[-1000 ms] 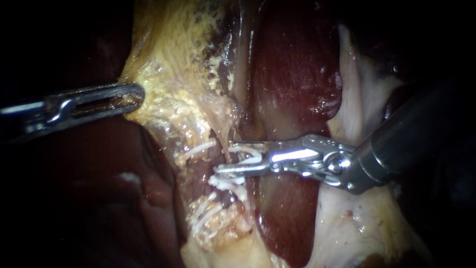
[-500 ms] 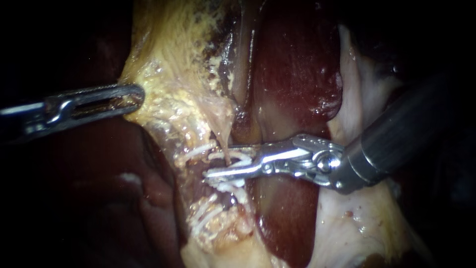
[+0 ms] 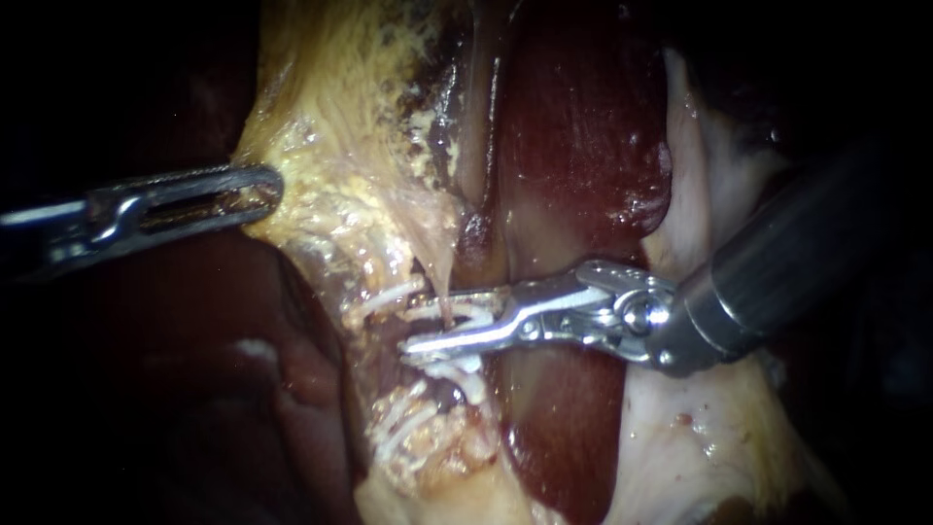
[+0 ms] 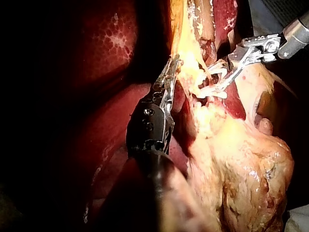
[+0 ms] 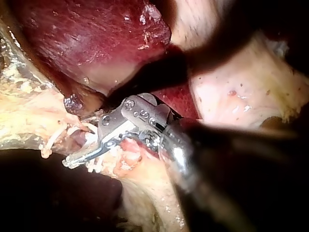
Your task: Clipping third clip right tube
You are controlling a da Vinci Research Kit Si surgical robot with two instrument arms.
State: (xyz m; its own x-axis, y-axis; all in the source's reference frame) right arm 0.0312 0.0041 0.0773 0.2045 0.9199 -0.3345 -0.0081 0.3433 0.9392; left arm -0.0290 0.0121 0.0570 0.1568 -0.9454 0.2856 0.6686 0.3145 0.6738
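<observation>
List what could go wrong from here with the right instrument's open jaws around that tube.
1. The right instrument stands with jaws open astride the thin tube, close to white clips; closing could catch one.
2. The tube looks thin and stretched; a sideways pull might tear it.
3. If the left instrument slips off the yellowish tissue, tension may drop.
</observation>
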